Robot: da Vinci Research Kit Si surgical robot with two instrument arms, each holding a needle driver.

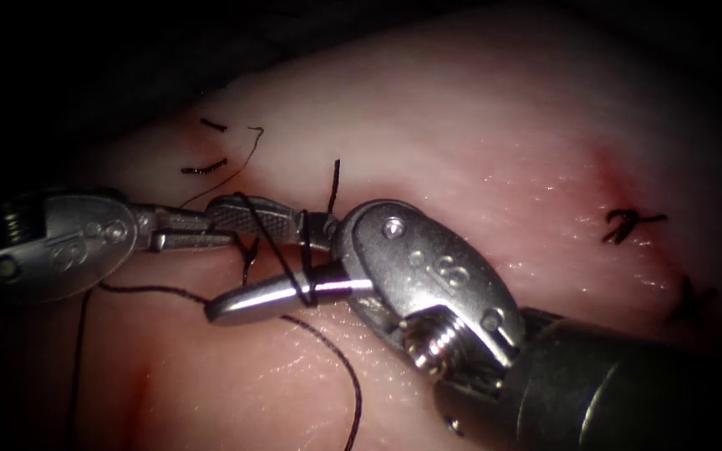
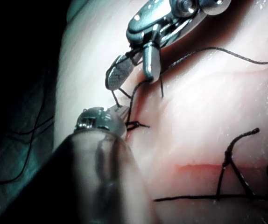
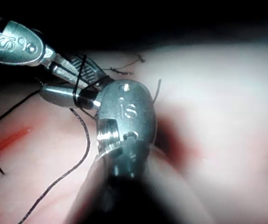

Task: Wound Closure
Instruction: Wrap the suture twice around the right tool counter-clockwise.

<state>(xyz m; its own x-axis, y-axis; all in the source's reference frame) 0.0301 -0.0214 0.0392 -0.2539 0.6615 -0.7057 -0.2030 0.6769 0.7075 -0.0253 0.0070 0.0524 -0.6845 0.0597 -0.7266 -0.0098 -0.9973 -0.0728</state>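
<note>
Centre of the endoscope frame: right tool (image 1: pixel 248 255), jaws apart, black thread (image 1: pixel 304 259) looped round both serrated steel blades, holds nothing. Left tool (image 1: pixel 198 230), frame left, jaws together on a thread end. Needle not made out. Pale glossy tissue (image 1: pixel 503 125); knotted stitches (image 1: pixel 628 224) far right.

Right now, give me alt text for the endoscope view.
The right gripper, jaws open, has thread looped around them. The left gripper reaches in from the left over the pale tissue; finished stitches lie to the right.
</note>
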